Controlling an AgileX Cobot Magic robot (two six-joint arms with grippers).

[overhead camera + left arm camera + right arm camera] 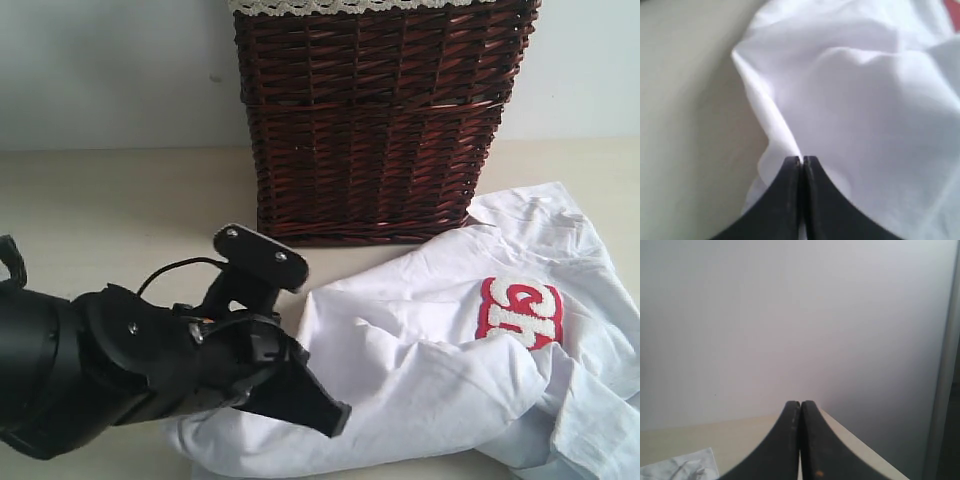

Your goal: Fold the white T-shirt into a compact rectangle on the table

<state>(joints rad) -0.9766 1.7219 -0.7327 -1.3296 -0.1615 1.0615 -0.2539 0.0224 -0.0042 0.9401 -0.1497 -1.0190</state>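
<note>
The white T-shirt [420, 340] lies crumpled on the table [120, 210], spreading from the lower middle to the right edge, its red patch [520, 312] partly folded under. My left gripper [335, 420] holds up the shirt's left end. In the left wrist view the left gripper [802, 159] is shut, with a raised ridge of the white T-shirt [865, 100] running into its tips. My right gripper [800, 403] is shut with nothing in it, held above the table [715, 435] and facing a wall. A bit of white cloth [685, 465] shows below it. The exterior view does not show the right gripper.
A dark brown wicker basket [380, 120] with cream lace trim stands at the back centre, just behind the shirt. A pale wall [100, 70] closes the back. The table's corner edge [860, 440] runs close beside the right gripper.
</note>
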